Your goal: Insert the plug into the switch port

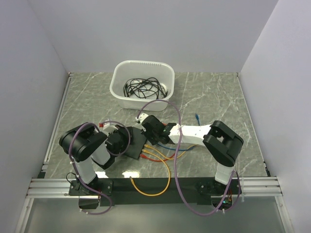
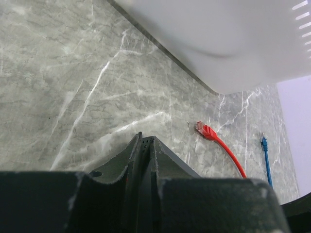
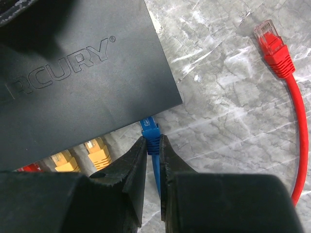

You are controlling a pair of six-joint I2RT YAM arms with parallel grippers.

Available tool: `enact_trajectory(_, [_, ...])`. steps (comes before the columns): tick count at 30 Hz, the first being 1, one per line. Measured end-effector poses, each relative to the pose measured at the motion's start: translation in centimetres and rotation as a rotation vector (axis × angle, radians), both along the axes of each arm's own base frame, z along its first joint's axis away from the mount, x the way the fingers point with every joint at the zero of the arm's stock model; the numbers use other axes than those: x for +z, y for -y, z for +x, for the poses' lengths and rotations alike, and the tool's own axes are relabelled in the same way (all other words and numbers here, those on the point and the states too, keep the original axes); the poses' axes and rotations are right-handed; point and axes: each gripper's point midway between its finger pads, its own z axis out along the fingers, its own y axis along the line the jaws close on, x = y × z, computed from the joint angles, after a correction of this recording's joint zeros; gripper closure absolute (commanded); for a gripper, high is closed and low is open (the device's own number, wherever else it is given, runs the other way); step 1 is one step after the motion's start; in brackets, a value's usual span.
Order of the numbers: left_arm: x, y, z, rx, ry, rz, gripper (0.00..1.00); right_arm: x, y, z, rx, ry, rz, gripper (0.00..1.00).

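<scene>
The switch point(image 1: 137, 144), a flat black box, lies between the two arms. My left gripper point(image 1: 129, 141) is shut on its left edge; in the left wrist view the gripper point(image 2: 145, 141) pinches a thin black edge with small holes, and the switch's edge point(image 2: 181, 169) shows beside the right finger. My right gripper point(image 3: 153, 138) is shut on the blue plug point(image 3: 149, 127), whose tip is at the port edge of the switch point(image 3: 87, 73). Two yellow plugs point(image 3: 97, 150) and a red one point(image 3: 29, 168) sit in ports to its left. In the top view the right gripper point(image 1: 148, 139) is at the switch's right edge.
A white tub point(image 1: 142, 85) of black cables stands behind the switch. A loose red plug point(image 3: 272, 46) lies on the marble to the right of the switch's corner. A loose blue plug point(image 1: 197, 116) lies to the right. Yellow cables point(image 1: 163, 160) loop toward the front rail.
</scene>
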Motion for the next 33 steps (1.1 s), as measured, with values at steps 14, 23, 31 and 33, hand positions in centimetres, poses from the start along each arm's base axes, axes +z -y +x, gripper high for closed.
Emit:
enact_trajectory(14, [-0.1,0.2,0.3,-0.001,0.000,0.021,0.84,0.1,0.0,-0.2,0.003,-0.013,-0.004,1.00])
enact_trajectory(23, [0.8,0.9,0.4,-0.011,-0.039,0.058,0.63,-0.1,0.2,0.0,-0.005,0.068,0.090,1.00])
enact_trajectory(31, [2.0,0.8,-0.2,-0.041,-0.095,0.170,0.47,0.8,-0.2,0.5,-0.021,0.132,0.183,0.74])
enact_trajectory(33, [2.1,0.9,-0.8,-0.064,-0.114,0.184,0.47,2.5,-0.8,0.9,-0.036,0.176,0.270,0.64])
